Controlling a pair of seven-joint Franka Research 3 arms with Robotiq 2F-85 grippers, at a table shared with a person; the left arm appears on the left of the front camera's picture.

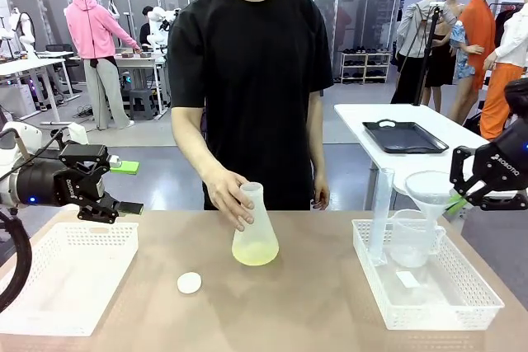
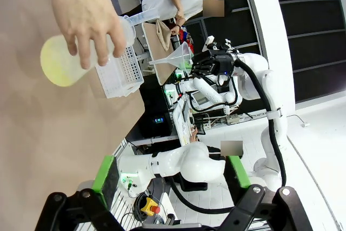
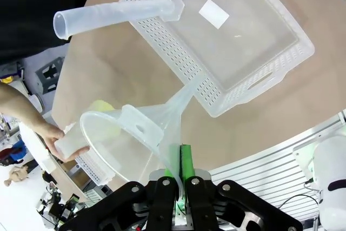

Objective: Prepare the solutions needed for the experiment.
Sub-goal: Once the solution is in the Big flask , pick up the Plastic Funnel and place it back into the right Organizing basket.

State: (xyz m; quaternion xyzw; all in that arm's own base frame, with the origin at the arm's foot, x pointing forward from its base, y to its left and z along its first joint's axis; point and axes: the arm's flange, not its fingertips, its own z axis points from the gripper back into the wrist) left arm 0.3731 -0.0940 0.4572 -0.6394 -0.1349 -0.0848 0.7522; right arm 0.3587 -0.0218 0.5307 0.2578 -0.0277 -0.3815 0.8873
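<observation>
Person's hand (image 1: pixel 231 197) grips the conical flask (image 1: pixel 256 232) by the neck mid-worktop (image 1: pixel 313 302), probably about to cap it. The solution (image 1: pixel 255 251) is a shallow pale yellow-green layer in its base, with the white cap (image 1: pixel 189 283) off and lying near it. Right pincer (image 1: pixel 459 200) is clamped on the clear funnel (image 1: pixel 429 189), raised by the right basket (image 1: pixel 429 307), which holds a graduated cylinder (image 1: pixel 382 212) and an empty-looking beaker (image 1: pixel 408 237); I'd guess it's being put away there. Left pincer (image 1: pixel 124 187) has its jaws apart and empty above the left basket (image 1: pixel 70 278).

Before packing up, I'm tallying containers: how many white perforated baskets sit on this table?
2: the left basket at the table's left end, the right basket at its right end. None looks hidden.
</observation>
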